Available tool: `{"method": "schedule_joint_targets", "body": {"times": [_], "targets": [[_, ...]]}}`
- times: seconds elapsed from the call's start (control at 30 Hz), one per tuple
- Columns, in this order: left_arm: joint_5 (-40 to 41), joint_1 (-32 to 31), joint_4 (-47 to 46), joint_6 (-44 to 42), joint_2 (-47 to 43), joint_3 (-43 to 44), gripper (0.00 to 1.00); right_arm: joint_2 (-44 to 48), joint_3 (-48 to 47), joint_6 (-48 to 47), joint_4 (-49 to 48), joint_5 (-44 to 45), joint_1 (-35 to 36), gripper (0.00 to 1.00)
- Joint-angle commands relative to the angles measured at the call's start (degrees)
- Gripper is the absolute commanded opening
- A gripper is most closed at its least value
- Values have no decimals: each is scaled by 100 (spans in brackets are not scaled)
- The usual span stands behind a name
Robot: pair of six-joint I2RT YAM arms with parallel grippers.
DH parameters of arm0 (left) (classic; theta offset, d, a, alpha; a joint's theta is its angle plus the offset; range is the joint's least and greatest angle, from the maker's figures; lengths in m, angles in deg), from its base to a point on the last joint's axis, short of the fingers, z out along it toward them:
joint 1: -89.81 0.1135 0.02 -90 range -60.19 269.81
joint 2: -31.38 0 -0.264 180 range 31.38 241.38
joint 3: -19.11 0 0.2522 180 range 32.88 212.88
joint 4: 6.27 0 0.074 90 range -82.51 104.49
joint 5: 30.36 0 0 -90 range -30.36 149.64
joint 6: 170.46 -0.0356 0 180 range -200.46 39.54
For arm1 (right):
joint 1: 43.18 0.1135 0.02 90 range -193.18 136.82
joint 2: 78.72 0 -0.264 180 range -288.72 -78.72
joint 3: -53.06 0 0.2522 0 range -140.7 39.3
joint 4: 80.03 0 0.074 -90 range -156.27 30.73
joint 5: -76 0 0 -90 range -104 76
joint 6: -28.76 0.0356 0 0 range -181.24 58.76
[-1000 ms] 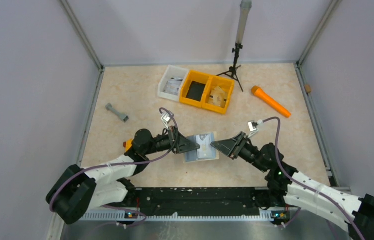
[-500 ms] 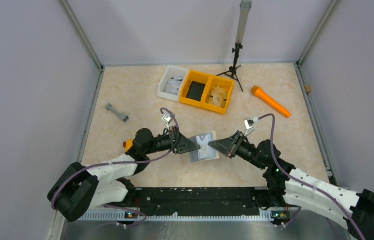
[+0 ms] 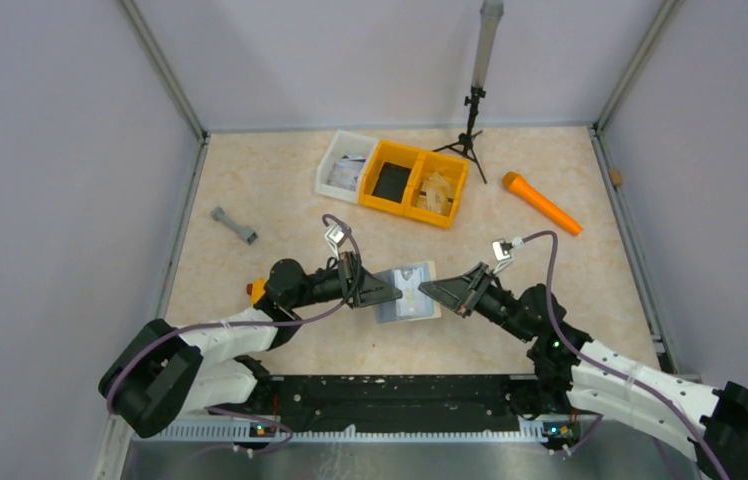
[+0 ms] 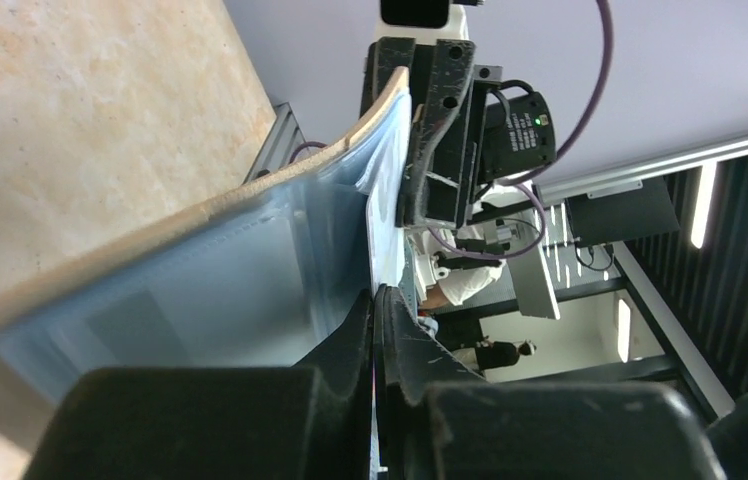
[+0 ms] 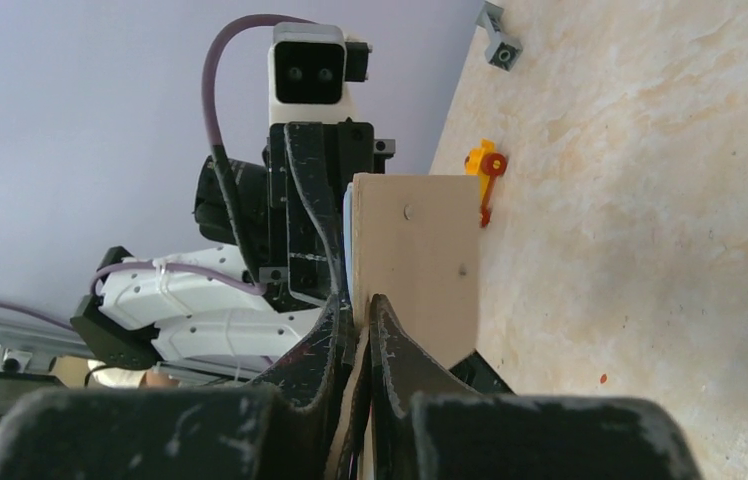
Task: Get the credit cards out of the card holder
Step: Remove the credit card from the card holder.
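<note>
**Card holder pinched by both grippers over the table**

The card holder (image 3: pixel 408 293) hangs between the two arms above the middle of the table (image 3: pixel 280 190), well apart from the yellow bin (image 3: pixel 416 182) at the back. The left gripper (image 3: pixel 388 292) has its jaws closed tight near the holder's middle. Its wrist view shows them nipped on a thin pale layer beside the shiny blue-grey inner face, though I cannot tell whether that layer is a card or a pocket flap. The right gripper (image 3: pixel 428 291) has its jaws closed on the holder's right edge, over the tan outer face. Gripping the right edge and the thin layer probably keeps the floppy holder taut and spread, so one arm can anchor it while the other draws a card out. No card looks free of the holder yet. The holder hangs clear of the table.
</note>
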Motion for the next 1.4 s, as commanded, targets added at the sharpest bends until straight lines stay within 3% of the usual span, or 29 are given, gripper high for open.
{"method": "schedule_joint_targets", "body": {"times": [0.0, 0.4, 0.43, 0.53, 0.6, 0.7, 0.83, 0.97, 1.17, 1.37], "targets": [[76, 9, -777, 71, -74, -187, 1, 425, 151, 198, -318, 194, -27, 0], [-34, 6, -849, 88, -130, -225, 0, 688, 424, 487, -555, 91, -121, 0], [-40, 6, -845, 92, -123, -210, 0, 640, 374, 380, -520, 33, -124, 2], [-71, 8, -801, 74, -90, -136, 0, 404, 147, 60, -349, -202, -124, 27], [-85, 11, -773, 55, -81, -99, 0, 264, -124, -181, -12, -317, -119, 30], [-99, 12, -654, -22, -80, -60, 0, 132, -347, -469, 442, -352, -124, 26], [-101, 7, -507, -112, -78, -56, 0, -24, -381, -527, 594, -387, -119, 1], [-110, 6, -417, -177, -108, -78, 1, -109, -252, -474, 435, -406, -124, 0], [-55, 5, -264, -317, -308, -104, 21, 9, -83, -335, 356, -290, -123, 0], [-69, 6, -230, -330, -385, -88, 0, 8, -69, -303, 448, -274, -124, 0]]}}
